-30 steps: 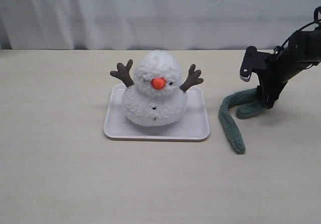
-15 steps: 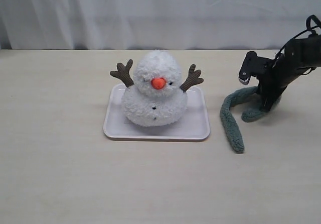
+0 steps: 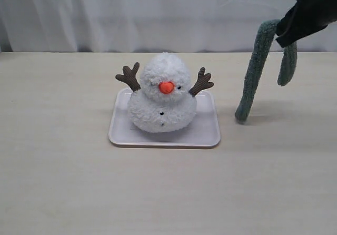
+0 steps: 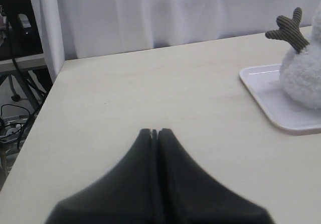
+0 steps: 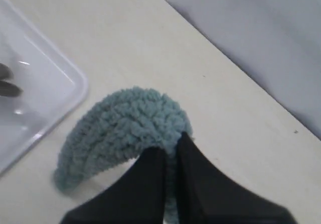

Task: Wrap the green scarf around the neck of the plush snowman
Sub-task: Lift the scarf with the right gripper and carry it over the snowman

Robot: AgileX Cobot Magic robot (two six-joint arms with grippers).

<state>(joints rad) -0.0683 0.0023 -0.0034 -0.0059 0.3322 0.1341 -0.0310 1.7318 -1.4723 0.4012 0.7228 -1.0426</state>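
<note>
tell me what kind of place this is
Likely a robot lab bench: a table before a white curtain, loose cables beside it, a robot hand holding a scarf.

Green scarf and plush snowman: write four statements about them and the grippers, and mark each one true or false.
1. The green scarf hangs from the right gripper in two unequal tails. True.
2. The scarf is wrapped around the snowman's neck. False: the neck is bare, and the scarf hangs apart from the snowman, beside the tray.
3. The plush snowman sits upright on a white tray. True.
4. The left gripper is open. False: it is shut and holds nothing.
</note>
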